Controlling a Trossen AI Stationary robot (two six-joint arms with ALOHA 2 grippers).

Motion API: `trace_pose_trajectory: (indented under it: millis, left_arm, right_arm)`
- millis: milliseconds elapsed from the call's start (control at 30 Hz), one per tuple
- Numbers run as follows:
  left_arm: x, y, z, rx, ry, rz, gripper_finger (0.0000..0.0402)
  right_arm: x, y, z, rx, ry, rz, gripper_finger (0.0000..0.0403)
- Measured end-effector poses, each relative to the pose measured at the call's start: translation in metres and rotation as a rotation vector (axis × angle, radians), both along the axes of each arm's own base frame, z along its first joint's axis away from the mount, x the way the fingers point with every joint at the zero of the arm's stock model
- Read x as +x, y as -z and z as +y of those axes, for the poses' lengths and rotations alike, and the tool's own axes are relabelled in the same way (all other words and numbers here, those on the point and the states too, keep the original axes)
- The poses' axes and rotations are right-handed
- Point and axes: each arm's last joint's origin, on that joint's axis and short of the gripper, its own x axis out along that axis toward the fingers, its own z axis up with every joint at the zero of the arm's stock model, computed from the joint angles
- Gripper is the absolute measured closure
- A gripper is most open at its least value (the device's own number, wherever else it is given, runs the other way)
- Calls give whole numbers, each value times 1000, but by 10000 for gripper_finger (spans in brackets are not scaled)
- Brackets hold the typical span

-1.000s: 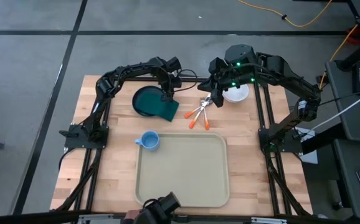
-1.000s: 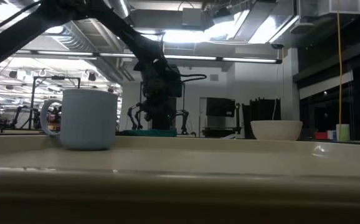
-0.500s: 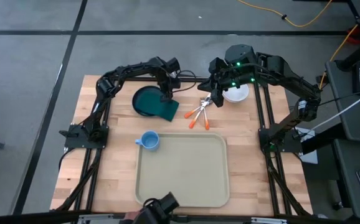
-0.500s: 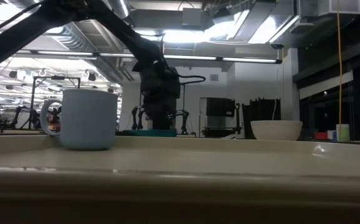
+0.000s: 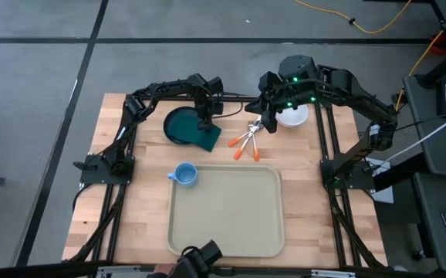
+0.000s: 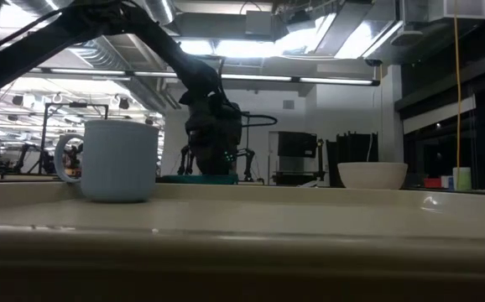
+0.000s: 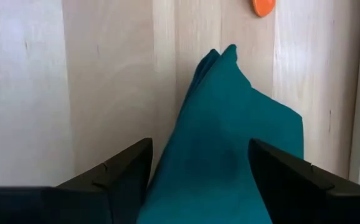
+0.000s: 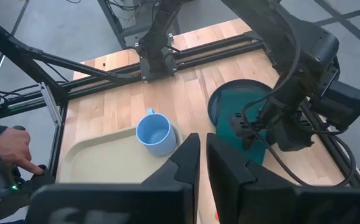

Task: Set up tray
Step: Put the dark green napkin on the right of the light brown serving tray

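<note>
Your left claw [image 5: 204, 122] hangs over the green napkin [image 5: 206, 136] with fingers spread wide around the cloth, nothing gripped yet, while your right claw [image 5: 267, 121] waits by the white bowl [image 5: 292, 116], fingers nearly together. The tray [image 5: 226, 210] sits, bare but for the blue mug, on the tabletop [image 5: 115, 208] at the near edge; pinch shallow and the napkin could slip free or drag the plate [image 5: 178, 123] beneath it.
</note>
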Motion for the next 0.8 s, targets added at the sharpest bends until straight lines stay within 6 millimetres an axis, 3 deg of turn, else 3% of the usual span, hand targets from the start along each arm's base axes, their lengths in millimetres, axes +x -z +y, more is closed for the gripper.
trace_pose_trajectory:
  millis: [367,500,600,800]
  left_arm:
    - [2,0,-6,-9,31,5,142]
    - [6,0,-11,-4,62,-1,162]
    - [9,0,-15,6,94,-8,208]
    - [10,1,-15,51,119,17,380]
  right_arm:
    - [0,0,0,-3,-2,0,368]
    - [0,0,0,-4,-3,-1,368]
    - [0,0,0,-6,-4,0,368]
    - [0,0,0,-20,-13,0,368]
